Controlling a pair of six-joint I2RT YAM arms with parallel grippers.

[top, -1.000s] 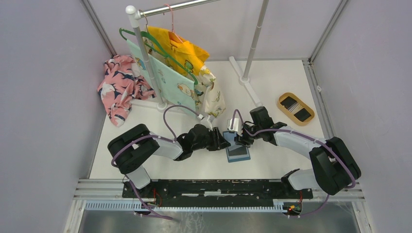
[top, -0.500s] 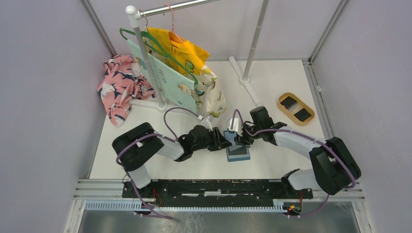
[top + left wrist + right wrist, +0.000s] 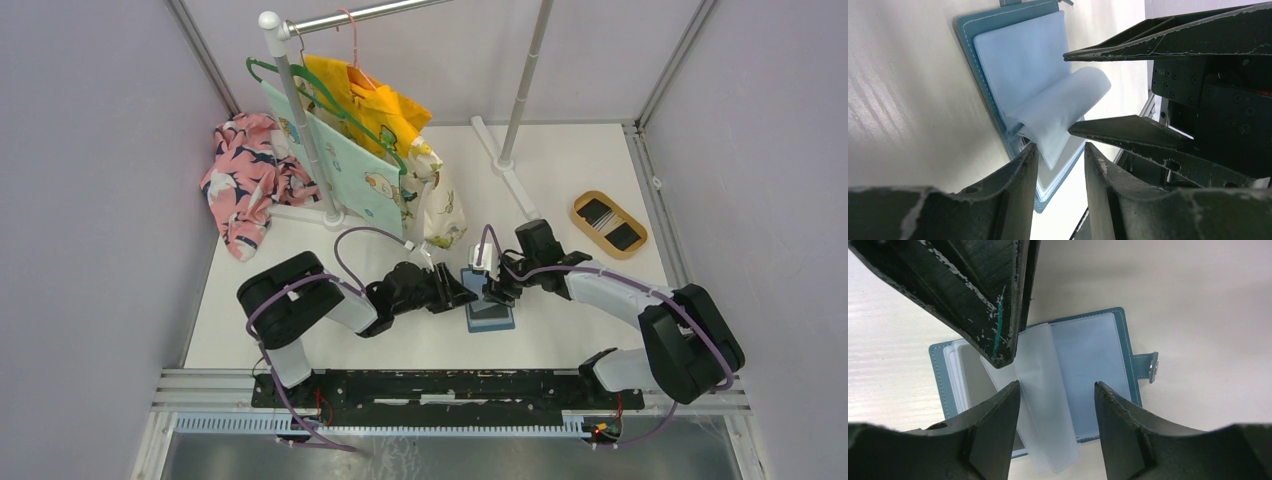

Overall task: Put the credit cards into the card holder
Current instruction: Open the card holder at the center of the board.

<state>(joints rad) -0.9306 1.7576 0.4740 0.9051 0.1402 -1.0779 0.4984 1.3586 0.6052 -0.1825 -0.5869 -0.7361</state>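
Note:
The teal-blue card holder [image 3: 490,318] lies open on the white table between both grippers, its clear sleeves fanned up. My left gripper [image 3: 461,291] reaches it from the left and my right gripper [image 3: 494,289] from the far right. In the left wrist view the card holder [image 3: 1013,60] has one sleeve curling up; my left gripper [image 3: 1060,149] is open with that sleeve's corner beside one finger. In the right wrist view my right gripper [image 3: 1057,385] is open, a loose sleeve of the card holder [image 3: 1088,350] standing between its jaws. Two dark credit cards [image 3: 608,223] lie in the tan tray.
The tan oval tray [image 3: 580,205] sits at the far right of the table. A clothes rack post [image 3: 300,120] with hanging garments [image 3: 370,150] stands behind the left arm, a floral cloth [image 3: 245,180] lies at far left, and a second rack foot [image 3: 510,180] is behind the grippers.
The left arm's elbow has swung a little to the right. Both grippers stay at the open card holder, which has not moved.

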